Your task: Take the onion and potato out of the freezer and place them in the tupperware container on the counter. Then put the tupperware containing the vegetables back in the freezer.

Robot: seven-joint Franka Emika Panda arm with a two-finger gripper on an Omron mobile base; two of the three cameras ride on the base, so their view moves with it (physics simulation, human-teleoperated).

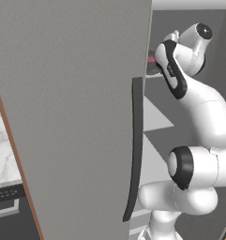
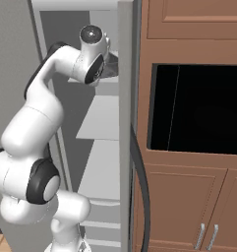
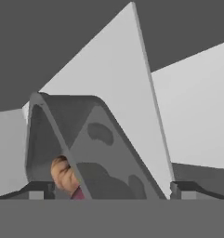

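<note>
Inside the freezer point(image 2: 103, 118), the dark grey tupperware container point(image 3: 108, 153) lies tilted across the hand view on a pale shelf. It holds the tan potato point(image 3: 62, 174), with a sliver of the red-pink onion point(image 3: 77, 194) beside it. My gripper point(image 3: 111, 193) is open, and its fingertips point(image 3: 36, 190) stand either side of the tray's near end. I cannot tell if they touch it. In the base views my arm reaches to an upper shelf, where the tupperware container point(image 2: 111, 66) shows beside the hand, as does a corner of the tupperware container point(image 1: 152, 68).
The freezer's open grey door point(image 1: 72, 117) with its dark curved handle point(image 1: 137, 140) stands close on the arm's left. The marble counter point(image 1: 3, 154) lies beyond the door. Brown cabinets point(image 2: 189, 29) and a dark appliance front point(image 2: 198, 108) are on the right.
</note>
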